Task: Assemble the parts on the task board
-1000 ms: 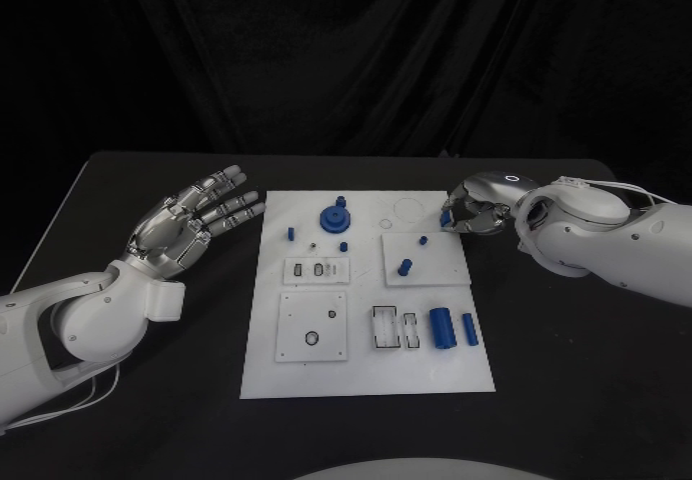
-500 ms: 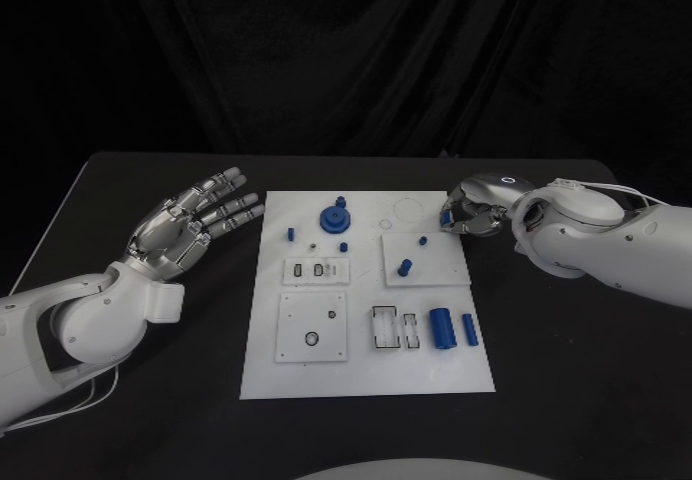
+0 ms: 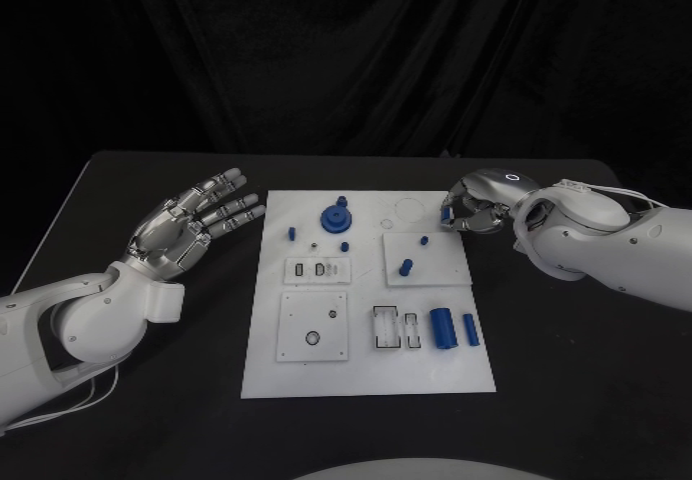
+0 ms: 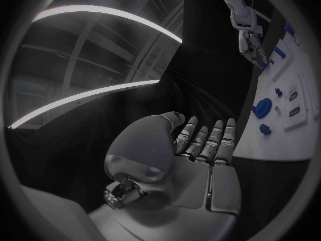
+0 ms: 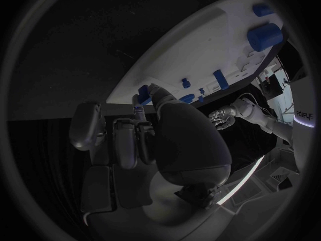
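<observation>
Black table (image 3: 159,420) under me, dark curtain behind. White task board (image 3: 368,370) lay in the middle of it, between my two arms.

My left hand (image 3: 195,222) hovered off the board's left edge, palm up, fingers spread, holding nothing. My right hand (image 3: 473,210) sat at the board's far right corner, fingers curled in over the edge. From the right wrist view a small blue bit (image 5: 143,93) showed by my fingertips (image 5: 155,91), but I could not tell whether I was pinching it or only resting beside it.

Parts on the board: the blue round knob (image 3: 335,216) stood at the far middle, two small blue studs (image 3: 290,234) near it on the left, a blue peg (image 3: 405,267) on the raised square plate (image 3: 423,258), and two blue cylinders (image 3: 441,327) lay side by side near the right edge, close to me.

Handling, as I judged it: these looked like hard plastic pieces, light and stiff, smooth enough to slip or roll. The cylinders I would take across the middle; the knob by its rim; the small studs only by fingertip pinch.

Against the picture a second back: nothing on the board had shifted. My left hand looked the same; my right hand had edged only very slightly at the corner.
</observation>
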Robot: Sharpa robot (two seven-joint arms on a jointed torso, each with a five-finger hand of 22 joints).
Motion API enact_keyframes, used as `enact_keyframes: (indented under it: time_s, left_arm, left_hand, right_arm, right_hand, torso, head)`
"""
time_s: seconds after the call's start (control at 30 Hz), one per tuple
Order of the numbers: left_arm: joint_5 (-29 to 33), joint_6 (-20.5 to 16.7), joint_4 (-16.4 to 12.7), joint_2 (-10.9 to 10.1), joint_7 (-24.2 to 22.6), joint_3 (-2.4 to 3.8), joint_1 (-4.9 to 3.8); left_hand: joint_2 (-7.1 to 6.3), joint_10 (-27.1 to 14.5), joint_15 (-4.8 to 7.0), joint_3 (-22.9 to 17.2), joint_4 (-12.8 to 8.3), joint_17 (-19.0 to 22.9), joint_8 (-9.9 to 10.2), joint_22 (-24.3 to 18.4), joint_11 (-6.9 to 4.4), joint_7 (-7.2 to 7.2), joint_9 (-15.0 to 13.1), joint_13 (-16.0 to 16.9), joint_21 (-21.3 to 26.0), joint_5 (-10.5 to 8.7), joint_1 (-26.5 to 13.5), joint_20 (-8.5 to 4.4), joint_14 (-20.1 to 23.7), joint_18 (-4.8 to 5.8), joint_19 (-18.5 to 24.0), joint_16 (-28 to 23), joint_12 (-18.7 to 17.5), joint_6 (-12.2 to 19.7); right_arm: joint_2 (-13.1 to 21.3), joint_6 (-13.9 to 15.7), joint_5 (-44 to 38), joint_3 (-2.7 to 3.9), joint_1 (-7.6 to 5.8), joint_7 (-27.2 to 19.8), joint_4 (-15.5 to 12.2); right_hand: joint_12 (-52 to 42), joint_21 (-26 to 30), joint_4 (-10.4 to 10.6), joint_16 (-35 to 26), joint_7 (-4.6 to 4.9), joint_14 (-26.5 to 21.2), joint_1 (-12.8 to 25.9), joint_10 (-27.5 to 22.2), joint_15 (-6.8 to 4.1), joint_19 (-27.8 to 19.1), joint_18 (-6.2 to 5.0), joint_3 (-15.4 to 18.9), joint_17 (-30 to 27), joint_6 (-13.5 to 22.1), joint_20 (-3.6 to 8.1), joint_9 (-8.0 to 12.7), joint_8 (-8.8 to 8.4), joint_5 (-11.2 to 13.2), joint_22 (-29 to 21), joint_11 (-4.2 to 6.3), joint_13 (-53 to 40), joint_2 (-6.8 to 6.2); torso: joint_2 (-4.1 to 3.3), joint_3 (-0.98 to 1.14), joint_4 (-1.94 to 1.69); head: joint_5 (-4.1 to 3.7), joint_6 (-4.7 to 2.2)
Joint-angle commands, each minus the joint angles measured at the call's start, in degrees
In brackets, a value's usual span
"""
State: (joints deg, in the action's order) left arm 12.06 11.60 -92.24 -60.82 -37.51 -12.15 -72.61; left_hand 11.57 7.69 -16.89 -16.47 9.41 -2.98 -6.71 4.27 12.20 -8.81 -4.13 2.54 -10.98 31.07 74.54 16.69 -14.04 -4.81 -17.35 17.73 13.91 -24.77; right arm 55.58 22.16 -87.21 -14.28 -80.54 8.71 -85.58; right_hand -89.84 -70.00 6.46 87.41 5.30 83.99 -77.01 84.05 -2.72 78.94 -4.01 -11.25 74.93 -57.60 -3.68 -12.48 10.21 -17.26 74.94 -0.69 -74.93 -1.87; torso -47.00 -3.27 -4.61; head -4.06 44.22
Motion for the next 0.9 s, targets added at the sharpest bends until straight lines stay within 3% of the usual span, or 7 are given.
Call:
enact_keyframes:
  time_s: [0.03, 0.17, 0.3, 0.43, 0.53, 0.73, 0.9]
  left_arm:
    - [0.08, 0.86, -0.07, -0.06, -0.31, 0.04, 0.12]
    - [0.08, 0.81, -0.05, -0.08, -0.29, 0.04, 0.15]
    - [0.08, 0.8, 0.03, 0.14, -0.17, 0.04, 0.17]
    - [0.08, 0.78, 0.07, 0.26, -0.04, 0.04, 0.19]
    - [0.08, 0.81, 0.13, 0.41, 0.09, 0.04, 0.21]
    - [0.08, 0.68, 0.0, 0.33, 0.4, 0.04, 0.22]
    - [0.08, 0.7, 0.12, 0.51, 0.51, 0.04, 0.22]
  left_hand:
    - [0.17, 0.05, 0.05, -0.31, 0.01, -0.09, -0.38, -0.03, 0.43, -0.32, -0.06, 0.06, -0.24, 0.36, -0.52, 0.04, -0.35, 0.96, -0.39, 0.18, 0.39, -0.4]
    - [0.17, 0.05, 0.05, -0.31, 0.01, -0.09, -0.38, -0.03, 0.43, -0.32, -0.06, 0.06, -0.24, 0.36, -0.52, 0.04, -0.35, 0.96, -0.39, 0.18, 0.39, -0.4]
    - [0.17, 0.07, 0.05, -0.35, 0.0, -0.09, -0.38, -0.03, 0.43, -0.32, -0.06, 0.06, -0.24, 0.36, -0.56, 0.04, -0.34, 0.96, -0.4, 0.19, 0.42, -0.41]
    - [0.16, 0.13, 0.05, -0.47, -0.04, -0.09, -0.39, -0.03, 0.46, -0.32, -0.07, 0.06, -0.26, 0.37, -0.65, 0.03, -0.33, 0.96, -0.42, 0.24, 0.5, -0.43]
    - [0.16, 0.13, 0.05, -0.47, -0.04, -0.09, -0.39, -0.03, 0.46, -0.32, -0.07, 0.06, -0.26, 0.37, -0.65, 0.03, -0.33, 0.96, -0.42, 0.24, 0.5, -0.43]
    - [0.13, 0.22, 0.05, -0.52, -0.07, -0.1, -0.44, -0.03, 0.47, -0.3, -0.1, 0.09, -0.26, 0.36, -0.69, 0.04, -0.38, 0.96, -0.42, 0.32, 0.65, -0.57]
    - [0.13, 0.22, 0.05, -0.52, -0.07, -0.1, -0.44, -0.03, 0.47, -0.3, -0.1, 0.09, -0.26, 0.36, -0.69, 0.04, -0.38, 0.96, -0.42, 0.32, 0.65, -0.57]
  right_arm:
    - [0.49, 7.65, -0.4, 0.07, -0.2, -1.88, -1.52]
    - [0.75, 9.75, -0.68, 0.08, -1.26, -2.1, -3.83]
    - [0.8, 8.86, -1.55, 0.1, -2.71, -1.14, -8.63]
    - [-0.66, 5.66, -3.42, 0.11, -3.21, 0.12, -12.31]
    - [-3.31, 1.12, -4.63, 0.1, -3.3, 1.43, -14.13]
    - [-8.24, -4.29, -7.11, 0.09, -2.84, 2.75, -14.03]
    - [-11.62, -5.32, -9.15, 0.1, -2.16, 3.48, -13.15]
  right_hand:
    - [-0.16, -0.66, -0.24, -0.11, -0.32, 4.32, -1.12, 5.95, -0.19, 0.29, -0.38, -0.53, 10.31, -1.29, 0.14, -0.97, 1.08, -1.2, 9.29, 0.21, -15.07, 0.46]
    - [-0.16, -0.93, -0.4, -0.05, -0.31, 4.37, -1.27, 5.95, -0.06, 0.47, -0.3, -0.61, 10.41, -1.63, 0.07, -1.33, 1.4, -2.08, 9.37, -0.01, -15.07, 0.33]
    - [-0.16, -0.69, -0.5, -0.09, -0.12, 4.36, -1.19, 5.95, 0.17, 0.37, -0.34, -0.58, 10.33, -1.86, -0.07, -1.73, 1.68, -3.11, 9.29, -0.32, -15.07, -0.05]
    - [-0.16, -0.64, -0.95, -0.06, -0.24, 4.4, -1.38, 5.95, 0.2, 0.38, -0.38, -0.75, 10.39, -2.36, -0.16, -2.29, 2.12, -4.39, 9.27, -0.28, -15.07, -0.37]
    - [-0.16, -0.4, -1.05, -0.12, -0.27, 4.37, -1.42, 5.95, 0.19, 0.26, -0.44, -0.8, 10.28, -2.39, -0.16, -2.39, 2.17, -4.6, 9.19, -0.26, -15.07, -0.41]
    - [-0.16, 0.43, -1.43, -0.33, -0.32, 4.26, -1.48, 5.95, 0.11, -0.14, -0.65, -1.06, 9.94, -2.36, -0.14, -2.77, 2.27, -5.53, 8.93, -0.18, -15.07, -0.45]
    - [-0.16, 0.48, -1.58, -0.22, -0.3, 4.34, -1.44, 5.95, 0.09, -0.15, -0.66, -1.16, 10.13, -2.25, -0.12, -2.91, 2.27, -5.93, 8.91, -0.17, -15.07, -0.48]
  torso:
    - [0.0, 0.02, -0.01]
    - [0.0, 0.02, 0.01]
    - [0.01, 0.03, 0.08]
    - [0.03, 0.0, 0.12]
    - [0.01, -0.01, 0.11]
    - [-0.02, -0.01, -0.21]
    - [0.0, -0.02, -0.14]
  head:
    - [0.07, -0.03]
    - [0.17, 0.01]
    - [0.38, 0.27]
    - [0.44, 0.33]
    - [0.39, 0.36]
    - [0.25, 0.56]
    - [0.26, 0.68]
